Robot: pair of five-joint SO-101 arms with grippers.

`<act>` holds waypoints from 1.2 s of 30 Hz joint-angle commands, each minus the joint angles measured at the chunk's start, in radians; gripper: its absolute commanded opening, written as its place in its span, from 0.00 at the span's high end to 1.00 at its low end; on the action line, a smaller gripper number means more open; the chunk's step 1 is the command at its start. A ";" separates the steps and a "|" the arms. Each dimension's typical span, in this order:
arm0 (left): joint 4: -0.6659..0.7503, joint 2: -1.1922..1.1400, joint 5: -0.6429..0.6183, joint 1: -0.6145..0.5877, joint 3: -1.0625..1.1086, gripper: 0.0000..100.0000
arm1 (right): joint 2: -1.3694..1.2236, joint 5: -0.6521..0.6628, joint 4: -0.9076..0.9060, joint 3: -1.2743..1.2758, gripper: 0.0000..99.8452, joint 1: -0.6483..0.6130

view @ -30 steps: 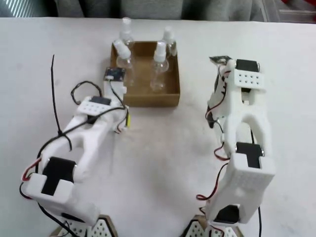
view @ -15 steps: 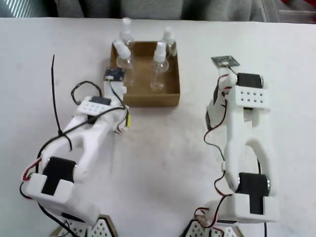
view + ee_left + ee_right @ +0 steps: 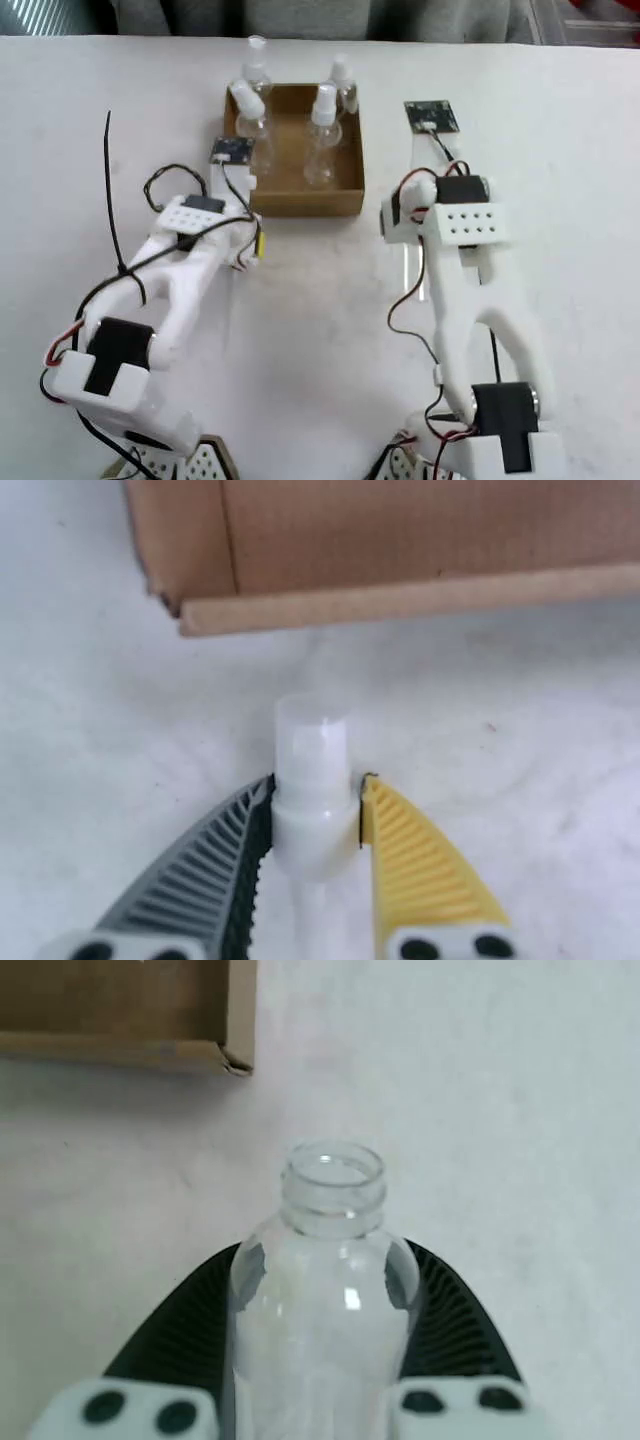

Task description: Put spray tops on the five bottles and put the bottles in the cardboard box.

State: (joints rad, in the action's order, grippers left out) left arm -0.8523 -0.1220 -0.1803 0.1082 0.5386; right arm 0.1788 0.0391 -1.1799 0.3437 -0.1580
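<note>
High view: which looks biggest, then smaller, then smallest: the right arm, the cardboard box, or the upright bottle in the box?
1. right arm, though it is likely nearer the camera, which adds to its look
2. cardboard box
3. upright bottle

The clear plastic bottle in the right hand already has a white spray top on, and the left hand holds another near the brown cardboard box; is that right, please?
No: the right wrist view shows the clear plastic bottle in the right hand with a bare, open neck. The left hand holds a white spray top near the brown cardboard box.
</note>
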 commanded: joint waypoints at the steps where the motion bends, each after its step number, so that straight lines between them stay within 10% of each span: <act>1: 0.014 0.010 0.014 -0.015 -0.049 0.94 | 0.044 -0.041 0.077 -0.005 0.97 -0.045; 36: 0.015 0.010 0.014 -0.015 -0.049 0.94 | 0.303 -0.048 0.321 0.227 0.98 -0.091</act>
State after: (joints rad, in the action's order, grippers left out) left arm -0.8523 -0.1220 -0.1803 0.1082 0.5386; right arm 0.3491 0.0008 -0.8777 0.5355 -0.2286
